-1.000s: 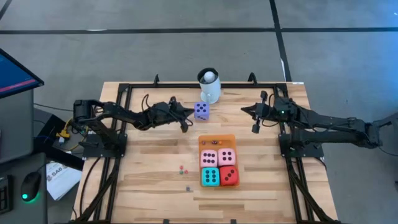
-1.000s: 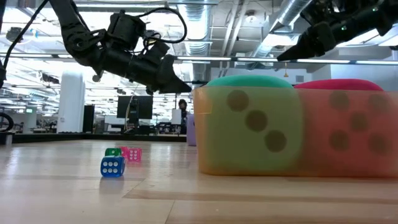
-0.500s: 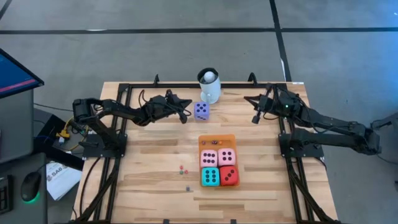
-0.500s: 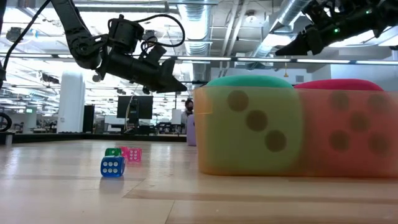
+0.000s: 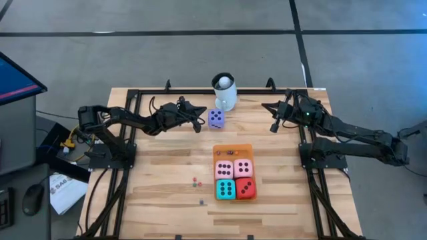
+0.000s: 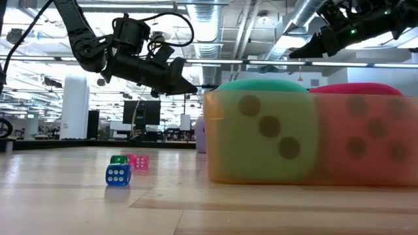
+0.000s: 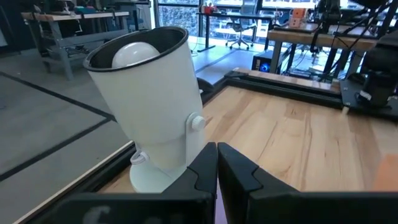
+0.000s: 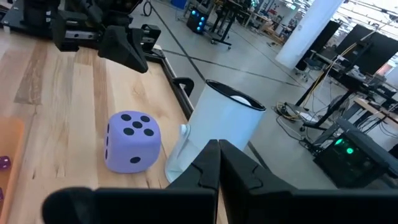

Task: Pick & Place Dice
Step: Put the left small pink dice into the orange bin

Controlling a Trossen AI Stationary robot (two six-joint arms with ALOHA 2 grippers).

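Purple die (image 5: 215,119) (mid-table) between closed end effectors

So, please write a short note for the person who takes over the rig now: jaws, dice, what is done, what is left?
Left gripper: jaws shut, empty, above the table beside the purple die.
Right gripper: jaws shut, empty, raised near the table's far right.
Done: pink dice, teal die and red die sit together in the orange box.
Left: the purple die, by the white mug, and the tiny dice on the bare wood.
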